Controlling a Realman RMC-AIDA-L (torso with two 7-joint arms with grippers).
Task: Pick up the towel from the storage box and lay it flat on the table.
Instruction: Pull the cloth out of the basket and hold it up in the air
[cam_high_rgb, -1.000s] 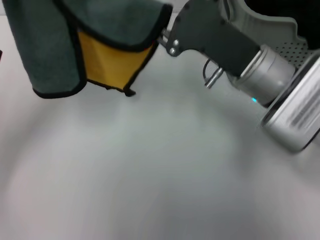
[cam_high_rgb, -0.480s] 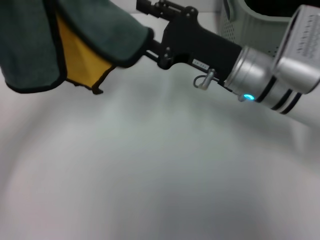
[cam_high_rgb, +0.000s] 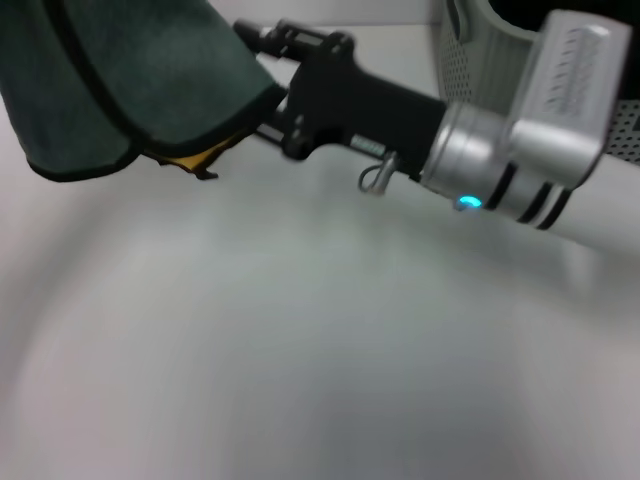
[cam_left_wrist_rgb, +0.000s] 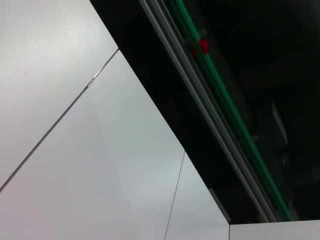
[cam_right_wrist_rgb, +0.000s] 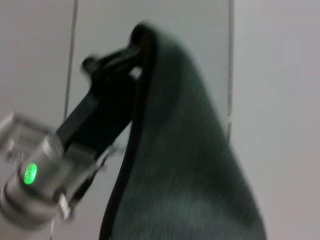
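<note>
Storage box (cam_high_rgb: 455, 50) at tabletop (cam_high_rgb: 300, 350) far right corner, contents unseen. Right gripper (cam_high_rgb: 262, 75) part open at towel (cam_high_rgb: 120, 80), hanging above far-left tabletop. Left gripper unseen.

Robot test bench, I'd say a lab.
I see a plain white desk (cam_high_rgb: 300, 350) filling the frame, seamed panels and a dark metal rail (cam_left_wrist_rgb: 210, 115) at upper right.
</note>
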